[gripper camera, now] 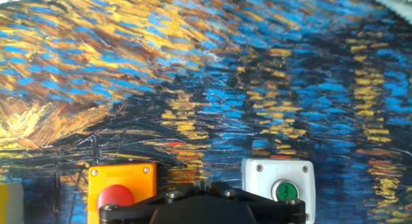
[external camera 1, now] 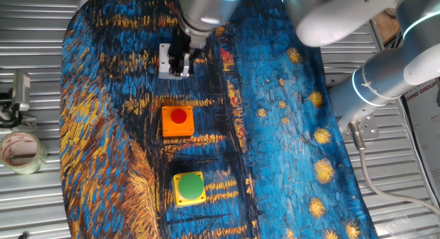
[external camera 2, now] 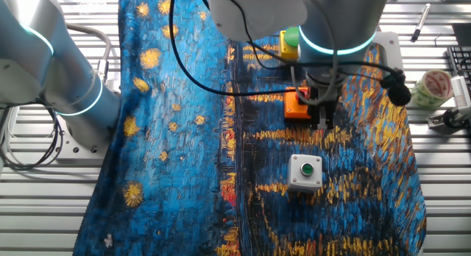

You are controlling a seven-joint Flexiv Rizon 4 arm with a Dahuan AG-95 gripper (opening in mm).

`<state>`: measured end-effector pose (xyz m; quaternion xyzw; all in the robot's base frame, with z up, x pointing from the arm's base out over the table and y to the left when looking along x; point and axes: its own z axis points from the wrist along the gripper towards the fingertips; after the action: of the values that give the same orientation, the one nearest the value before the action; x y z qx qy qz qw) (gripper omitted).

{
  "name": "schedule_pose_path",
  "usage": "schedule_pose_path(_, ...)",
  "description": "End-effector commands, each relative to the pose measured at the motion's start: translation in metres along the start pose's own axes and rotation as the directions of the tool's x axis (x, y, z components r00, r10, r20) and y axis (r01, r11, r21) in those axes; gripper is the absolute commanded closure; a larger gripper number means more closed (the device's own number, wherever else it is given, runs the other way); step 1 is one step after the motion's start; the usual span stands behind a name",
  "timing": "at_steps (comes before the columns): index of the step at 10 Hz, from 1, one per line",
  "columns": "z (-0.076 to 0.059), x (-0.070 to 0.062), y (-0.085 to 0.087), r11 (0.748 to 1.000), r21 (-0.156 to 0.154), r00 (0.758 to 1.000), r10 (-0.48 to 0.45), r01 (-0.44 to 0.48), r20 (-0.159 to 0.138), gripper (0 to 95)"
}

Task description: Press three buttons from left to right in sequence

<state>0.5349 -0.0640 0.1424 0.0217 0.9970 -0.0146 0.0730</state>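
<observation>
Three button boxes stand in a row on the painted cloth (external camera 1: 275,129). The white-grey box with the small green button (external camera 2: 305,172) is partly hidden under my gripper (external camera 1: 180,62) in one fixed view. The orange box with the red button (external camera 1: 177,121) is in the middle and the yellow box with the large green button (external camera 1: 189,188) is at the other end. In the other fixed view my gripper (external camera 2: 322,121) hangs above the cloth between the orange box (external camera 2: 294,105) and the white-grey box. In the hand view the fingers (gripper camera: 201,185) meet, shut and empty, between the orange box (gripper camera: 122,188) and the white-grey box (gripper camera: 278,182).
A tape roll (external camera 1: 20,151) and a metal fixture (external camera 1: 17,95) lie on the slatted table beside the cloth. The tape roll also shows in the other fixed view (external camera 2: 434,87), near a pen (external camera 2: 422,20). The arm's base (external camera 2: 66,87) stands at the cloth's edge.
</observation>
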Motion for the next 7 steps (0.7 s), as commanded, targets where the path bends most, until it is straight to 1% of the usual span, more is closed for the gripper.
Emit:
schedule_pose_path(1,-0.0012,-0.0001,0.0007,1.0,-0.012,1.0,-0.002,0.001,-0.007,95.0)
schedule_pose_path(4,-0.001,-0.0004,0.0014,1.0,-0.011,1.0,0.0,0.0,-0.012,95.0)
schedule_pose_path(6,-0.0021,-0.0002,0.001,1.0,-0.005,0.999,-0.006,0.006,-0.031,95.0)
schedule_pose_path(7,-0.0021,-0.0002,0.001,1.0,0.0,0.999,-0.01,0.01,-0.036,95.0)
